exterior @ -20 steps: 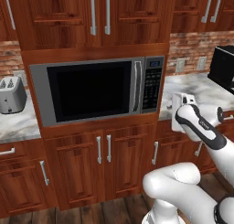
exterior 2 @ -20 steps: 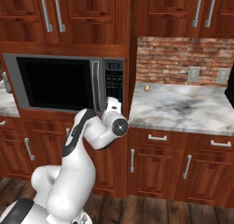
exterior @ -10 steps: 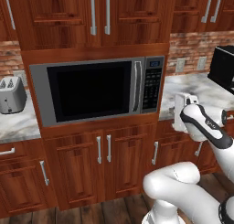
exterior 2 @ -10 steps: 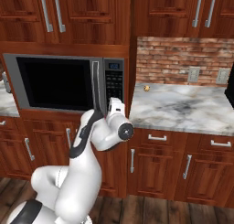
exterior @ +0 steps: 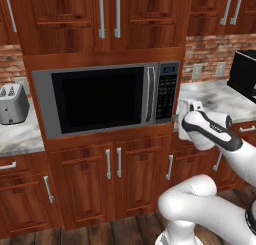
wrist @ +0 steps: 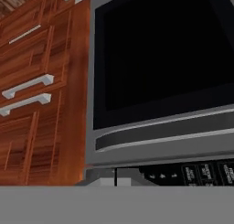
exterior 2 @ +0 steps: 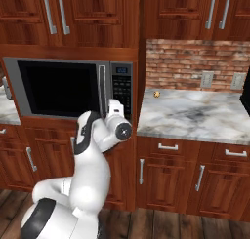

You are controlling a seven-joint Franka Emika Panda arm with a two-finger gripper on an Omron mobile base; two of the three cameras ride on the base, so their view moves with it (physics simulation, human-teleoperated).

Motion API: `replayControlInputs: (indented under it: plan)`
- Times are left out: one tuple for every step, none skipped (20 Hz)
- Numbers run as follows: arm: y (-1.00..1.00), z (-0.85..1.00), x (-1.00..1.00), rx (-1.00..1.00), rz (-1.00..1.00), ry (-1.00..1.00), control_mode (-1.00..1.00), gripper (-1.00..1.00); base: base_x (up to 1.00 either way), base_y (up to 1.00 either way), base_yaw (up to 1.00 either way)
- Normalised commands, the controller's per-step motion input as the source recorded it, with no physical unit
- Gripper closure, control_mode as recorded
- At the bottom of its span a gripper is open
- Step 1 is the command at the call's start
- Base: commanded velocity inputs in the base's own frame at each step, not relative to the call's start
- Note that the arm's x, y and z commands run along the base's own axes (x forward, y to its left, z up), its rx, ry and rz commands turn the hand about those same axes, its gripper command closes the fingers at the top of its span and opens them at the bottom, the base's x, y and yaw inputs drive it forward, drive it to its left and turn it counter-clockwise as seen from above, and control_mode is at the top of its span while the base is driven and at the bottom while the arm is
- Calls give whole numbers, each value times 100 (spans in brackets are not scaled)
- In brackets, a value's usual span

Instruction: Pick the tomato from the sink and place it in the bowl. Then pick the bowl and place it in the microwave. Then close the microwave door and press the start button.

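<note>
Silver-grey microwave [exterior: 107, 99] with its black-windowed microwave door [exterior: 95, 100] closed; the gripper [exterior 2: 113, 105], fingers together, sits beside the microwave's keypad.

The white arm rises from the base, bends at a high elbow and reaches forward and up. Its wrist is turned so that the hand points ahead, away from the base. The gripper [exterior 2: 115, 105] is at the far end of the arm, and its fingers are closed together, holding nothing.
</note>
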Motion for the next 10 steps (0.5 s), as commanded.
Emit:
replayControlInputs:
  plan:
    - [36,0,15,-2,0,0,-100,100,0,0,0]
    - [29,0,19,-1,0,0,-100,100,0,0,0]
    - [21,0,19,0,0,0,-100,100,0,0,0]
    - [6,0,21,0,0,0,-100,100,0,0,0]
    - [0,-3,13,0,0,0,-100,100,0,0,0]
    - [0,-5,14,0,-1,-1,-100,100,0,0,0]
    - [0,-6,21,0,-3,-1,-100,100,0,0,0]
    - [0,-6,21,0,-4,-2,-100,100,0,0,0]
    - [0,-8,29,0,-5,-2,-100,100,0,0,0]
    - [0,-12,26,0,-5,-2,-100,100,0,0,0]
